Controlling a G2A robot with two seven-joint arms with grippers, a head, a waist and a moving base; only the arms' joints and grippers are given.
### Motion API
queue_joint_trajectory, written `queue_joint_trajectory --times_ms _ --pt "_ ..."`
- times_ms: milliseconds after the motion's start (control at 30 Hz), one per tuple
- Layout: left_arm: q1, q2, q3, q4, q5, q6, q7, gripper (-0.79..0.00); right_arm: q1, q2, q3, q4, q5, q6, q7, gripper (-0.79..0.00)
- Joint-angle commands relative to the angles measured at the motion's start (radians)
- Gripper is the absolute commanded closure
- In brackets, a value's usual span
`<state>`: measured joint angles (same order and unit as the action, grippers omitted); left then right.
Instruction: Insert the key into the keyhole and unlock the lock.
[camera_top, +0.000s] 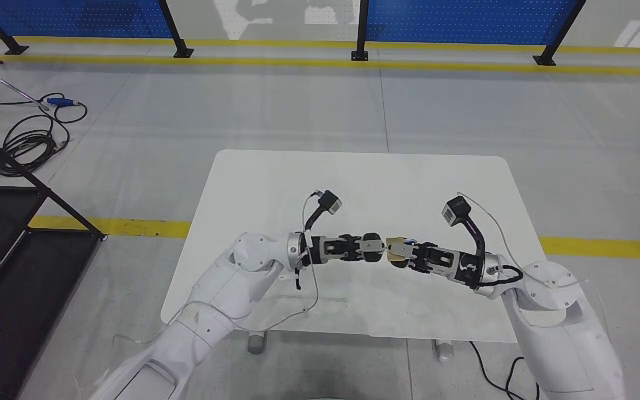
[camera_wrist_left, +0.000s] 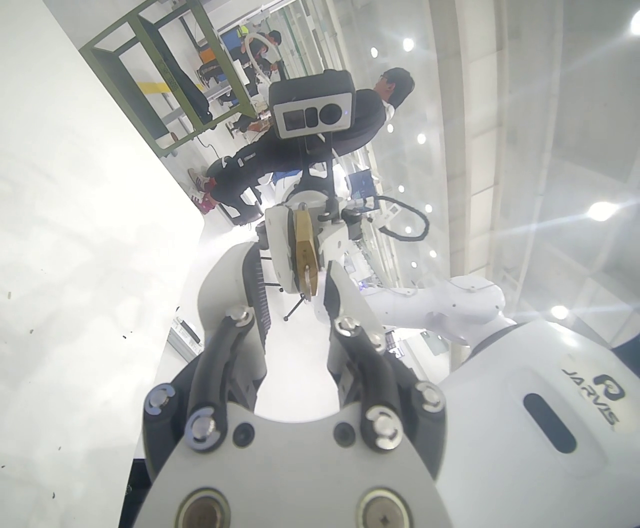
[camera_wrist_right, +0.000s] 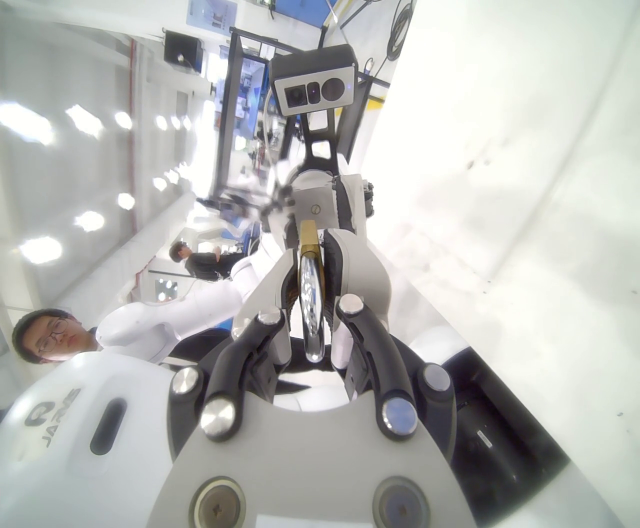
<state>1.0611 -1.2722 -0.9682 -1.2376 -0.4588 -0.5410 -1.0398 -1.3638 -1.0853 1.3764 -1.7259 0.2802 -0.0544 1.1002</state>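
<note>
Above the near part of the white table (camera_top: 420, 180), the left gripper (camera_top: 372, 247) is held level, its fingers (camera_wrist_left: 350, 305) a little apart on either side of the near end of the brass padlock (camera_wrist_left: 304, 245); whether they touch it cannot be told. The padlock is carried clear of the tabletop between the two arms. It is clamped by the right gripper (camera_wrist_right: 311, 250), jaws closed on its body, the chrome shackle (camera_wrist_right: 311, 310) pointing back toward that wrist
</note>
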Motion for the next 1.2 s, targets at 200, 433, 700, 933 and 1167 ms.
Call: queue_joint_trajectory --times_ms 200,433,700,933,1167 --pt "-0.009 -0.003 0.010 0.009 -0.003 -0.010 -0.005 0.000 0.000 0.000 0.000 0.000 0.000 0.000 0.000 0.000" --pt "-0.011 -0.003 0.012 -0.001 0.012 -0.021 -0.004 0.000 0.000 0.000 0.000 0.000 0.000 0.000 0.000 0.000" --pt "-0.008 0.001 0.011 -0.027 0.070 -0.054 0.009 0.000 0.000 0.000 0.000 0.000 0.000 0.000 0.000 0.000" --pt "0.000 0.004 0.001 -0.050 0.088 -0.073 0.041 0.000 0.000 0.000 0.000 0.000 0.000 0.000 0.000 0.000" --pt "0.006 0.009 -0.010 -0.064 0.103 -0.076 0.053 0.000 0.000 0.000 0.000 0.000 0.000 0.000 0.000 0.000"
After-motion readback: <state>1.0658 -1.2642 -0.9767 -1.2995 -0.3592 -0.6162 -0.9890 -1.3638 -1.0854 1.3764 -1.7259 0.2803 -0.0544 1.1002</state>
